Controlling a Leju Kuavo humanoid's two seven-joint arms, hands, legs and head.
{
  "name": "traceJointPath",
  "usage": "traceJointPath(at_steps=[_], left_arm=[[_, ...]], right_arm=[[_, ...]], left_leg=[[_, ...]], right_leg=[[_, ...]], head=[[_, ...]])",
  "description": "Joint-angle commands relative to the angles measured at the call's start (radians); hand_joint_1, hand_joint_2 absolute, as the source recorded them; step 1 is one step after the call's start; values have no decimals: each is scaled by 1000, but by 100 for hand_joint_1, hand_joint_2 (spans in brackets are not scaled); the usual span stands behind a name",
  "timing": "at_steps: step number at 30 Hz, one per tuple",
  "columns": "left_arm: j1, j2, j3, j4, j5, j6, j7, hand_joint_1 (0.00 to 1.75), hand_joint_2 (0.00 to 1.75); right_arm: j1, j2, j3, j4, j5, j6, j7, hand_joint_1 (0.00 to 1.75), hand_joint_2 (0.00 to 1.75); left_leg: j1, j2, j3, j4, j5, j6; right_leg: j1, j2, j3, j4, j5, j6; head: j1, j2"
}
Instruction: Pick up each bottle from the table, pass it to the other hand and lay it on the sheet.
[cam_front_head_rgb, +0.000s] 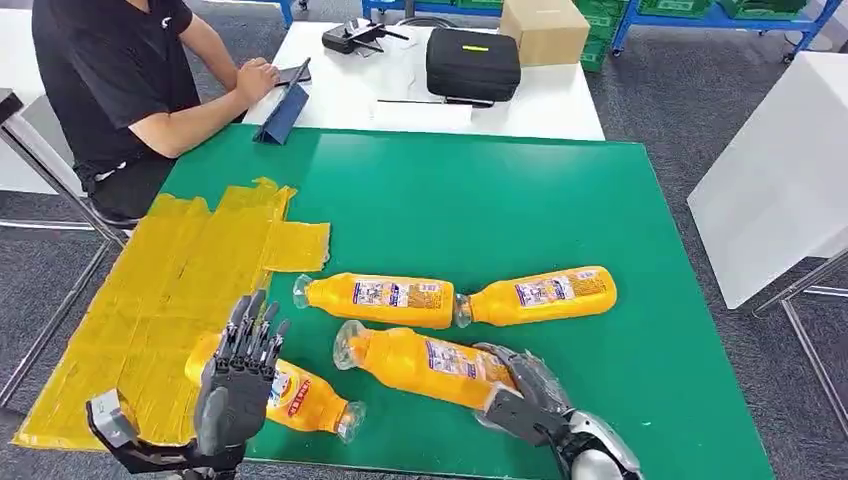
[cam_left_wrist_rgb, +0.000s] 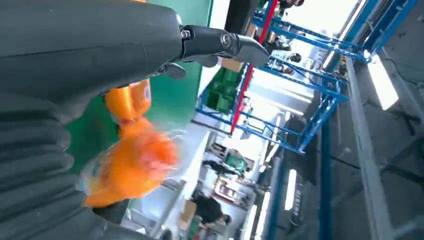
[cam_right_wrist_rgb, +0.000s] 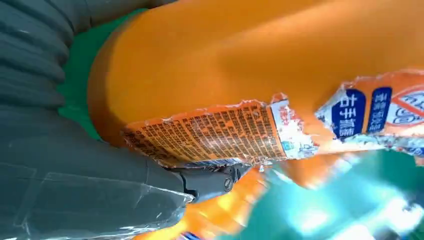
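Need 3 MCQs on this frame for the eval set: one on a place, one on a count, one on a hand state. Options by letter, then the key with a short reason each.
1. Where does the yellow sheet lie on the green table?
A. on the robot's left side
B. on the robot's right side
C. along the far edge

2. How many orange bottles are in the head view?
A. two
B. four
C. six

3. What is the right hand doing?
A. hanging off the table
B. gripping a bottle
C. pressing the sheet

Key: 1 A, the sheet covers the table's left part. 2 B, three lie on the green, one is by the raised, spread left hand. 3 B, its fingers wrap the bottle's base.
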Motion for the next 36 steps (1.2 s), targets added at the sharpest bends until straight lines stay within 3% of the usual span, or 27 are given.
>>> traceJointPath(at_steps=[1,20,21,36], left_arm=[[-23,-50,3,42,-27,2,6,0,175],[-19,-47,-17,35,-62,12,1,0,175],[-26,-42,-55,48,-94,43,-2,0,175],[-34,-44,-58,58,-144,81,-22,0,175]], right_arm=[[-49,141,-69,-9,-18,40,-21,175,175],[-57,159,-54,-6,-26,46,-31,175,175],[-94,205,32,27,-27,52,-22,175,175],[-136,279,362,149,52,34,10,175,175]], left_leg=[[0,1,-2,0,0,0],[-1,-1,-7,0,0,-1],[-1,0,-7,0,0,-1],[0,1,-8,-1,0,-1]], right_leg=[[0,1,-2,0,0,-1],[-1,0,-6,0,0,-1],[-1,0,-6,0,0,-1],[0,1,-4,-1,1,-1]], head=[[0,0],[0,0],[0,0],[0,0]])
